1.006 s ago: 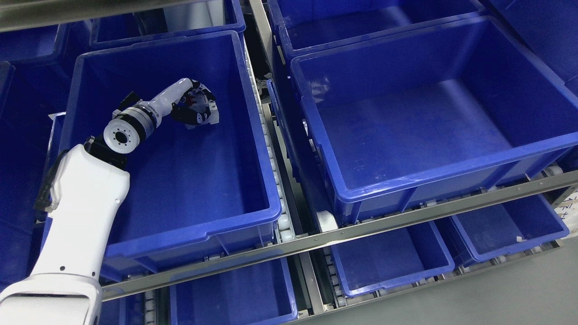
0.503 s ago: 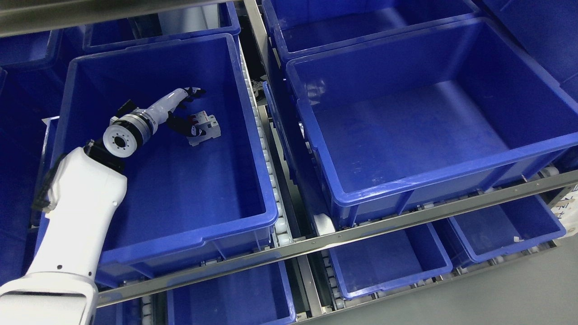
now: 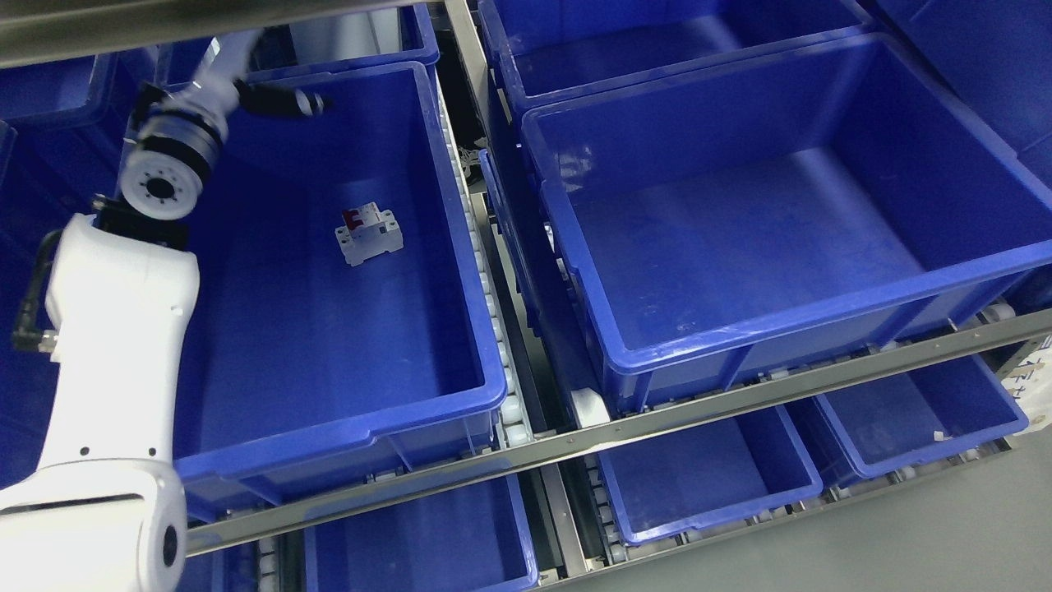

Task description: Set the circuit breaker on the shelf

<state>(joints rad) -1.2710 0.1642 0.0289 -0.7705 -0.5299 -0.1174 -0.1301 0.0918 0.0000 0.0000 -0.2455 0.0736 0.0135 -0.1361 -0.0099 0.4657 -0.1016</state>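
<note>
The metal shelf rack (image 3: 740, 395) with roller tracks fills the view, its tiers loaded with large blue plastic bins. The landmark is the deep blue plastic bin on the left (image 3: 460, 247); a second, wider blue plastic bin (image 3: 822, 329) stands to its right across a roller lane, with nothing visible inside.

The white robot left arm (image 3: 115, 329) rises along the landmark bin's left wall, its silver wrist joint over the bin's far left corner. The left hand (image 3: 275, 100) hangs blurred at the bin's far rim, clear of the floor; it holds nothing, but the blur hides whether the dark fingers are spread or curled. No right arm shows.

The small white circuit breaker with red switches (image 3: 370, 233) lies alone on the landmark bin's floor, towards its right wall, touching nothing. From the hand it lies nearer the camera and to the right, well apart. Its long axis runs roughly left to right, slightly tilted. The placing looks done, and the arm has only to clear the bin.
</note>
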